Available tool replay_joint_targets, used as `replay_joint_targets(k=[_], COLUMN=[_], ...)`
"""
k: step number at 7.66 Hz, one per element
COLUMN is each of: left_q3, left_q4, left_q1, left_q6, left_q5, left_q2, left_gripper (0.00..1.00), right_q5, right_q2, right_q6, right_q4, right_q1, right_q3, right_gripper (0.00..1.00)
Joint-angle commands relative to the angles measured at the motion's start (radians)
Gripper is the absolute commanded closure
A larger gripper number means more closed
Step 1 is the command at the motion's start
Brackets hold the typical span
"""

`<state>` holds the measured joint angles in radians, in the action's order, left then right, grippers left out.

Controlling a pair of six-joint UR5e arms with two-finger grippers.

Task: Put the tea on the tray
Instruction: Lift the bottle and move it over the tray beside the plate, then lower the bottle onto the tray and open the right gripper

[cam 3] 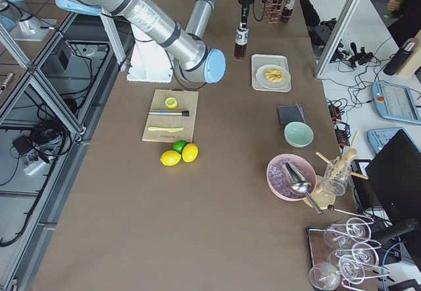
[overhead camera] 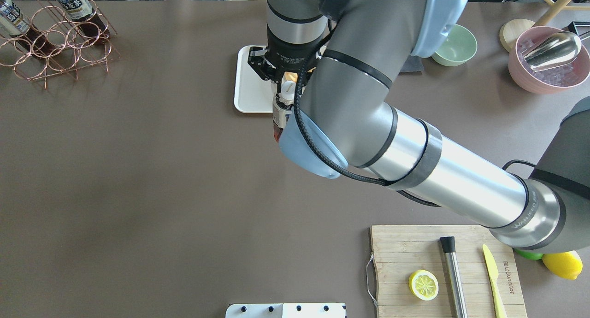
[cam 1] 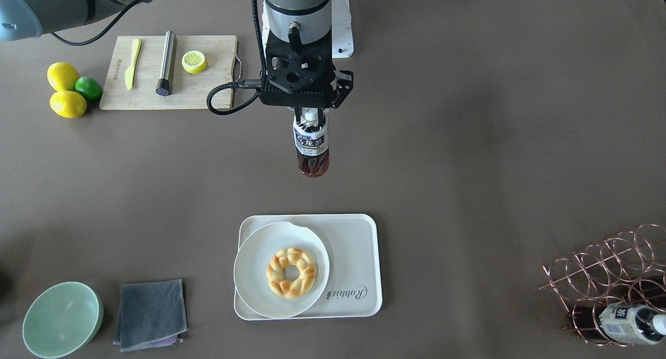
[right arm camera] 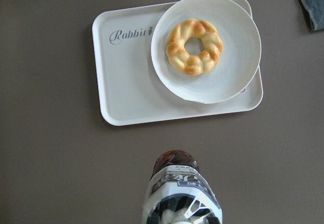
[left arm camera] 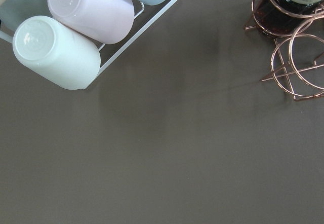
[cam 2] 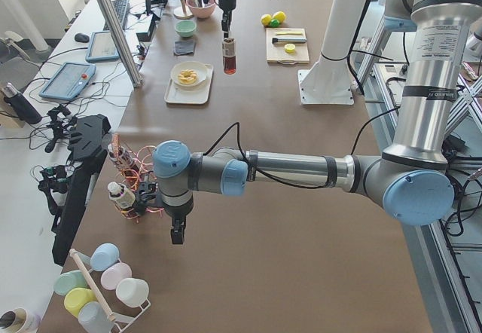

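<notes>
You had the right pincer (cam 1: 310,114) clamped on the tea (cam 1: 312,148) at its cap, hanging it upright over the desk (cam 1: 468,140), short of the tray (cam 1: 354,244), whose half beside the plate (cam 1: 254,276) lay bare.

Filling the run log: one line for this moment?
right end effector: shut on clear plastic tea bottle | bottle: outside cream rectangular plastic tray
</notes>
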<state>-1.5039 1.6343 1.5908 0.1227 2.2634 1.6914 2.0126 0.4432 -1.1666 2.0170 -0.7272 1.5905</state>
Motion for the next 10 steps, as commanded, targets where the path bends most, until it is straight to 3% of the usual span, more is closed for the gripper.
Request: replay_joint_targets(k=[1,3,6,7,10], left_q3=[0.018,0.024,0.03,0.033,0.034], left_q4=[0.004,0.001,-0.001,0.001,0.001], left_q1=[0.0,0.0,0.0,0.001,0.0], left_q6=[0.0,0.005,0.008,0.008,0.008], left_q5=[0.002,0.001,0.002,0.002,0.002], left_q2=[0.016,0.017,0.016,0.016,0.014], left_gripper=[0.02,0.02,0.02,0.02,0.02], right_q5=[0.035,0.034,0.023,0.017,-0.003], right_q2=[-0.156,-0.159,-0.247,-0.25,-0.268], right_q6=[0.004,0.005,0.008,0.008,0.018], right_q4=[-0.111,-0.237,-0.453,-0.522,-0.547], right_q1=[-0.041,-0.049,-0.075,-0.075,-0.064], right_q3=[-0.288,-0.389,-0.678,-0.732,-0.777], right_gripper=[1.0,1.0,1.0,1.0,1.0])
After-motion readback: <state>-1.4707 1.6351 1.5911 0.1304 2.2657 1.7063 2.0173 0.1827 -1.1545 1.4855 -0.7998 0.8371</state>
